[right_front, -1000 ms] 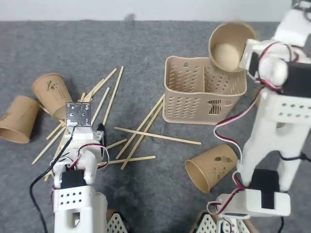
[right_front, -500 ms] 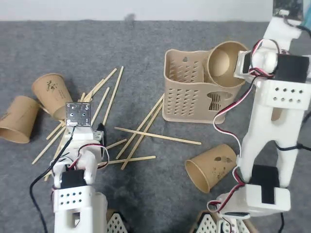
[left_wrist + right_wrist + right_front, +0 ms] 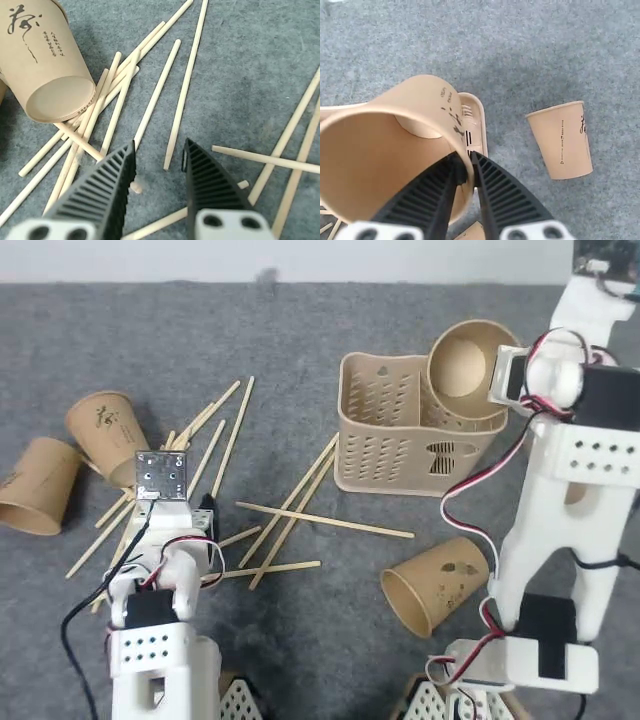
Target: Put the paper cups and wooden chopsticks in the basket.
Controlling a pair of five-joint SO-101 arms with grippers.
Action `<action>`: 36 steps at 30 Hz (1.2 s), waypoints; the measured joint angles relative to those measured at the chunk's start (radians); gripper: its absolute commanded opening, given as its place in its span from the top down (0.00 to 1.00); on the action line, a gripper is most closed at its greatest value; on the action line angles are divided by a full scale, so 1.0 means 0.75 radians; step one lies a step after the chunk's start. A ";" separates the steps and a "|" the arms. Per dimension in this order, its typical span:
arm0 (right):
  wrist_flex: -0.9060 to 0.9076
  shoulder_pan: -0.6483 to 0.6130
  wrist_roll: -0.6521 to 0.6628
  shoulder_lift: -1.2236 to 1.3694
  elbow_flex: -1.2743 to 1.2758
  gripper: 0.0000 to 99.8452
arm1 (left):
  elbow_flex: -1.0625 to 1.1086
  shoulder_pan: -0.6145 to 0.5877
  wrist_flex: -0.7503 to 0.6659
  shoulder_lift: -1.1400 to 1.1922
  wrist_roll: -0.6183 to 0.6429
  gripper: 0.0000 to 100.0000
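Cup over basket, right arm; left arm parked above the sticks.

The right gripper [image 3: 465,161] has its fingers pinched on the rim wall of a paper cup [image 3: 463,360], one finger inside and one outside. This is likely so the base goes first into the right-hand compartment of the basket [image 3: 385,455]. The cup is tilted, mouth up, its lower part still above the basket's rim. The left gripper [image 3: 158,150] hovers low over the scattered chopsticks [image 3: 290,512], fingers moderately apart and holding nothing. Another cup [image 3: 436,585] lies on its side on the bench [image 3: 300,330] in front of the basket, and two more [image 3: 103,430] lie far left. Compared with a second ago, the held cup is lower and over the compartment rather than behind the basket's corner. Half a second ago it sat slightly lower. The left arm is unchanged.
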 measured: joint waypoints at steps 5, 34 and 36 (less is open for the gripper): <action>0.000 0.000 0.018 0.000 0.000 0.99 | 0.000 0.000 0.000 0.000 0.000 0.86; 0.000 -0.023 0.145 -0.088 0.160 0.94 | 0.000 0.000 0.000 0.000 0.000 0.86; 0.000 -0.041 0.145 -0.029 0.160 0.94 | 0.000 0.000 0.000 0.000 0.000 0.86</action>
